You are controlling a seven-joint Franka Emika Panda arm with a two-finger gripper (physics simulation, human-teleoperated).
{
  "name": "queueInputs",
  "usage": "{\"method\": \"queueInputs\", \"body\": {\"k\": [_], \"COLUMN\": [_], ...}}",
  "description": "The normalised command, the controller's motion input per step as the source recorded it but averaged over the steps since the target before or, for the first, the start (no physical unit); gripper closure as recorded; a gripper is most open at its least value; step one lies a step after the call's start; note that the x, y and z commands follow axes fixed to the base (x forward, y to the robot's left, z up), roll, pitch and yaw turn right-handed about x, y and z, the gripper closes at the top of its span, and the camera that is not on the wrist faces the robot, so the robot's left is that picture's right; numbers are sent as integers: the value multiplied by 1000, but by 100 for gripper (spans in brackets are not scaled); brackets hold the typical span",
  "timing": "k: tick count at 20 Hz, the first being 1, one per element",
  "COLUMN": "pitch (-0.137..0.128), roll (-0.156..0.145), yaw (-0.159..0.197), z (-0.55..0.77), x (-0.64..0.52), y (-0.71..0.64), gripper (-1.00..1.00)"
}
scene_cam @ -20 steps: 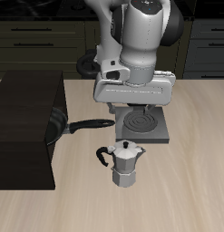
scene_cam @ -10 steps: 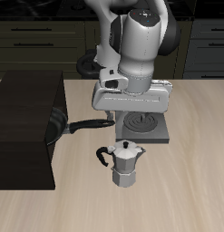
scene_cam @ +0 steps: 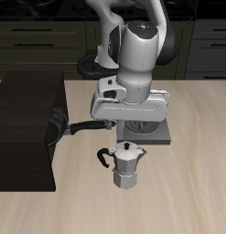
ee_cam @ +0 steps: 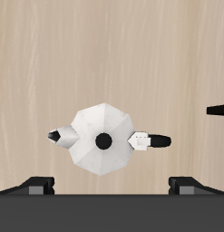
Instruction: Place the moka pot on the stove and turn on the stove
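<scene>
The moka pot [scene_cam: 129, 165] stands upright on the table, in front of the stove [scene_cam: 162, 136]. It is silver and faceted with a black handle and lid knob. The stove's coil is dark and mostly hidden behind my hand. My gripper [scene_cam: 126, 127] hangs above the pot, slightly behind it, apart from it. In the wrist view the pot [ee_cam: 102, 138] is seen from straight above, with its black knob in the middle. My gripper [ee_cam: 113, 186] is open and empty, with its fingertips [ee_cam: 36, 185] spread wide.
A black frying pan [scene_cam: 61, 128] sits partly inside the large black box [scene_cam: 23, 128], its handle pointing toward the stove. A dark tip [ee_cam: 219, 110], likely that handle, shows at the wrist view's edge. Dark cabinets stand behind the table.
My hand has come down and forward toward the moka pot, now covering more of the stove. The pot, pan and stove have not moved.
</scene>
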Motion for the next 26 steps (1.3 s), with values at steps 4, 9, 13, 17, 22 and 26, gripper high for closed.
{"method": "queueInputs", "body": {"k": [4, 9, 13, 17, 22, 26], "pitch": [8, 27, 4, 1, 5, 5], "roll": [20, 25, -2, 5, -5, 1], "yaw": [25, 7, -10, 1, -2, -11], "z": [-180, -189, -38, -37, -42, -74], "x": [-32, -26, 15, 41, 59, 6], "y": [151, 106, 47, -13, -32, -14], "gripper": [-100, -100, -100, -100, -100, -100]}}
